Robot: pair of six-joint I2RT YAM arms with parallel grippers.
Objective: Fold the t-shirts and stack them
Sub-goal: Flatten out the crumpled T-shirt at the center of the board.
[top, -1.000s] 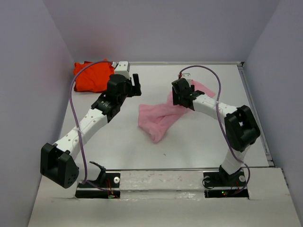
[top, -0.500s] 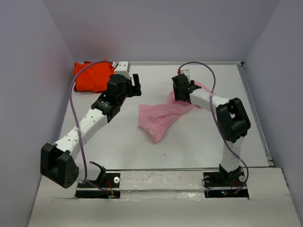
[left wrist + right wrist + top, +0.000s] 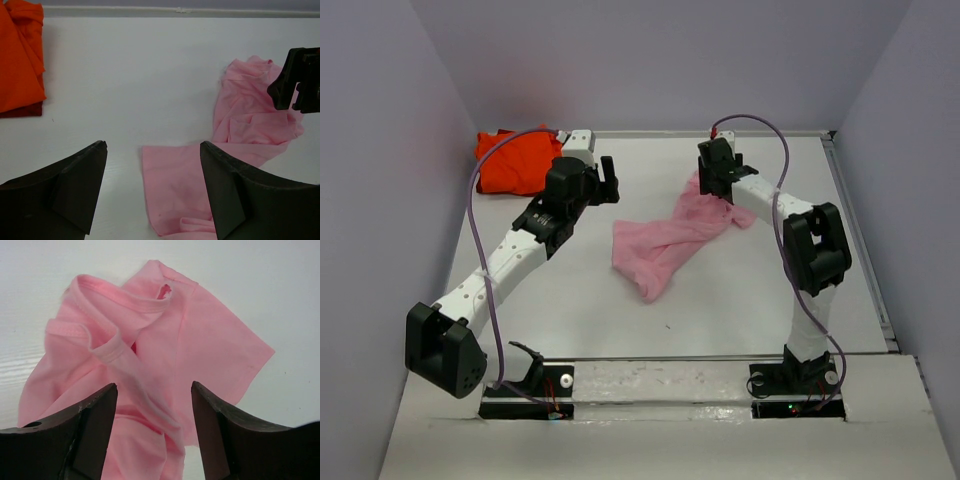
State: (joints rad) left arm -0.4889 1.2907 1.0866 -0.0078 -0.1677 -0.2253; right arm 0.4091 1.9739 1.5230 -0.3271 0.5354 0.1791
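The light pink t-shirt [image 3: 660, 245] lies crumpled in a diagonal strip at mid-table, its collar and one sleeve spread at the far right end [image 3: 200, 340]. The orange-red t-shirt [image 3: 510, 160] lies folded in the back left corner, seen too in the left wrist view [image 3: 20, 60]. My right gripper [image 3: 713, 190] hovers open over the pink collar end [image 3: 153, 385], nothing between its fingers. My left gripper [image 3: 608, 182] stands open above bare table beside the pink shirt's near end [image 3: 153, 145], empty. The right gripper [image 3: 300, 85] shows in the left wrist view over the pink cloth [image 3: 250, 135].
Grey walls close in the table [image 3: 570, 300] at the back and on both sides. A raised rim [image 3: 860, 240] runs along the right edge. Purple cables loop over both arms.
My right gripper has swung toward the back of the table, over the far end of the pink shirt, and its arm has reached out. The left arm has not moved.
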